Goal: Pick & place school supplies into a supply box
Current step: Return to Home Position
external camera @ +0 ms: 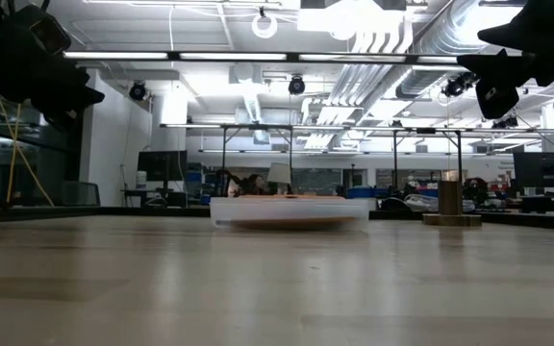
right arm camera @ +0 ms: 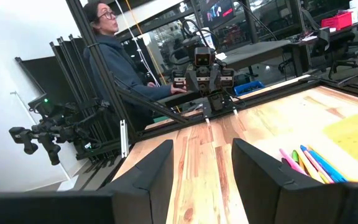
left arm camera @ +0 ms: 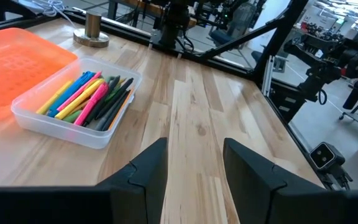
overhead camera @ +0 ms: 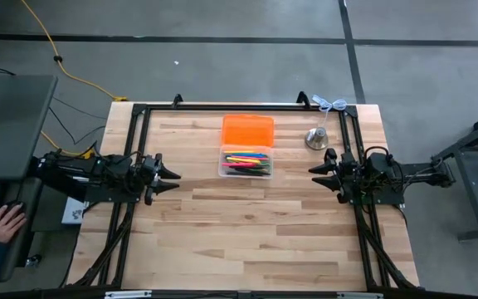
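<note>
Pens, pencils and markers (overhead camera: 247,159) in yellow, pink, blue, green and black are lying packed lengthwise inside the clear supply box (overhead camera: 222,170). The box is sitting on the wooden table (overhead camera: 247,241), midway between the two arms and toward the far edge. An orange rectangular piece (overhead camera: 247,129) is lying just beside the box on its far side, and a metal cylinder on a flat round base is standing to the right of that piece. The left gripper (overhead camera: 171,177) is hovering at the table's left side, pointing toward the box, with its fingers (left arm camera: 148,171) spread apart and gripping nothing. The right gripper (overhead camera: 318,170) is facing it from the right side, near the cylinder, likewise parted and empty. A person's hand (overhead camera: 7,223) is resting at a desk beyond the left arm.
</note>
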